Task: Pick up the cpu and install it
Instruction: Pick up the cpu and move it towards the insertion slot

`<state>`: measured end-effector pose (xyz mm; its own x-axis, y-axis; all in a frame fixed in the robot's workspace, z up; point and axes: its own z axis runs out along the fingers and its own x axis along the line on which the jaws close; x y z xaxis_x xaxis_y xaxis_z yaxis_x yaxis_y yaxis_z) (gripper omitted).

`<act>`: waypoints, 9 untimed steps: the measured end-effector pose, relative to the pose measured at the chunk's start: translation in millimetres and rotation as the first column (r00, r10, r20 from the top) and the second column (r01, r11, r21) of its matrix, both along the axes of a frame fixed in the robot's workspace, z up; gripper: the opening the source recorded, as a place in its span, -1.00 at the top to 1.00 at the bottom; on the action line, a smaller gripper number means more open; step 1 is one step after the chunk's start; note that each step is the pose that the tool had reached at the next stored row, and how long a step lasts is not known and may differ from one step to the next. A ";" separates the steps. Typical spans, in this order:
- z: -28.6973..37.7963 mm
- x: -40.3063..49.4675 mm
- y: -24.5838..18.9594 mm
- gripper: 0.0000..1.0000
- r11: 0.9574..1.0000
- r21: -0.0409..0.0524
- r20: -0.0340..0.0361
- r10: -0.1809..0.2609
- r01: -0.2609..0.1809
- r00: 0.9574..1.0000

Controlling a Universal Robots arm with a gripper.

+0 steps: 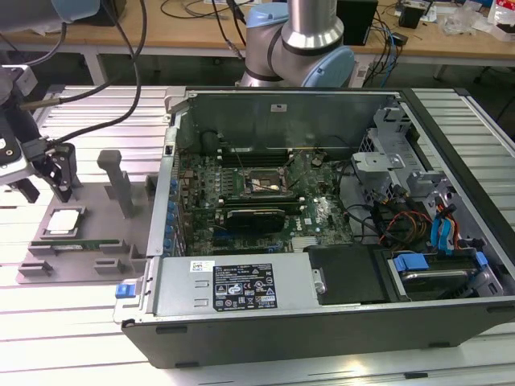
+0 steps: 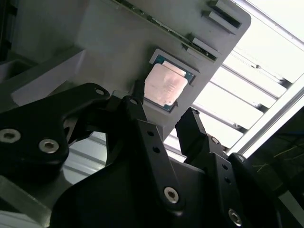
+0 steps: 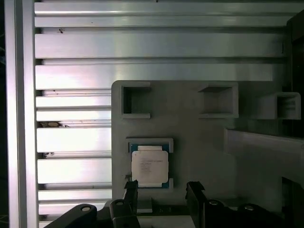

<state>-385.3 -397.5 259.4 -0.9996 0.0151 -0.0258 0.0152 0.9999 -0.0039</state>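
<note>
**Q:** Behind the rig, what is the room like?

**R:** Wooden workbench (image 1: 201,36) along the back, strewn with cables. In front of it stands a table (image 1: 64,338) of ribbed aluminium slats, pale and shiny.

**Q:** And on the table?

**R:** An open computer case (image 1: 282,338) fills the middle and the exterior view's right, with its green motherboard (image 1: 241,185) exposed. The arm (image 1: 310,32) rises behind the case's back edge. A grey tray (image 1: 88,201) lies by the table's edge at the exterior view's left.

**Q:** The gripper?

**R:** The gripper (image 1: 46,191) hangs over that tray, its black fingers (image 3: 131,190) half open with nothing between them.

**Q:** Where is the cpu?

**R:** The cpu (image 1: 64,223) sits flat in a square pocket near the tray's edge at the exterior view's left. In both wrist views the chip (image 3: 149,166) (image 2: 165,85) shows just past the fingertips, apart from them
</note>
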 end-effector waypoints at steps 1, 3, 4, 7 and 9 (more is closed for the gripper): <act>-0.6 0.0 0.0 -0.08 1.000 0.000 0.000 0.000 0.000 1.000; -2.2 0.0 0.0 -0.08 1.000 0.000 0.000 0.000 0.000 1.000; -3.3 0.0 0.0 -0.08 1.000 0.000 0.000 0.000 0.000 1.000; -7.3 0.0 0.0 -0.08 1.000 0.000 0.000 0.000 0.000 1.000; -9.8 0.0 0.0 -0.08 1.000 0.000 0.000 0.000 0.000 1.000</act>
<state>-385.3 -397.5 249.6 -0.9996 0.0151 -0.0259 0.0152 0.9999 -0.0039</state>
